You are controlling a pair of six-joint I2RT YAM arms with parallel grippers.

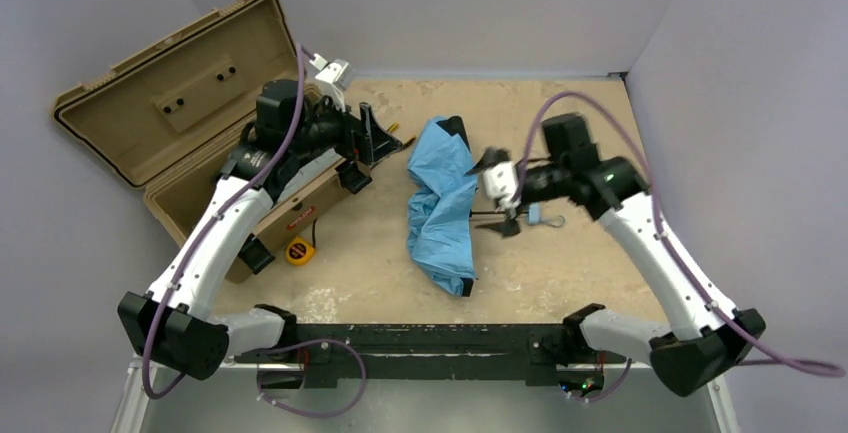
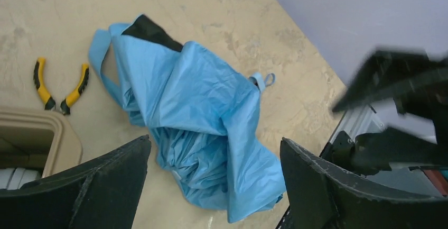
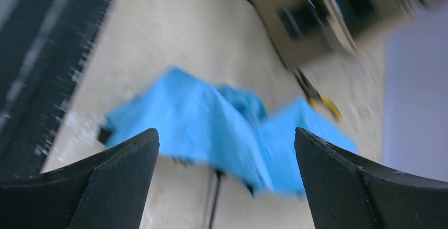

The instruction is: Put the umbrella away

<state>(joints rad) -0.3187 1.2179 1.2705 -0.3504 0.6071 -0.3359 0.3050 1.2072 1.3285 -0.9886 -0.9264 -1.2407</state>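
Here: right gripper (image 3: 226,131), jaws spread wide and empty, hangs just right of the crumpled sky-blue fabric folding umbrella (image 1: 440,203) lying mid-table, its small blue handle (image 1: 535,217) pointing right. Left gripper (image 2: 215,143) likewise agape, holding nothing. Mottled beige tabletop (image 1: 570,273), pale grey walls (image 1: 450,3) around. Open tan hard-plastic case (image 1: 170,103) at left, interior mostly hidden by the arm; yellow tape measure (image 1: 298,250) just beside its front, yellow-handled pliers (image 2: 61,89) near its corner. Umbrella well apart from right wall
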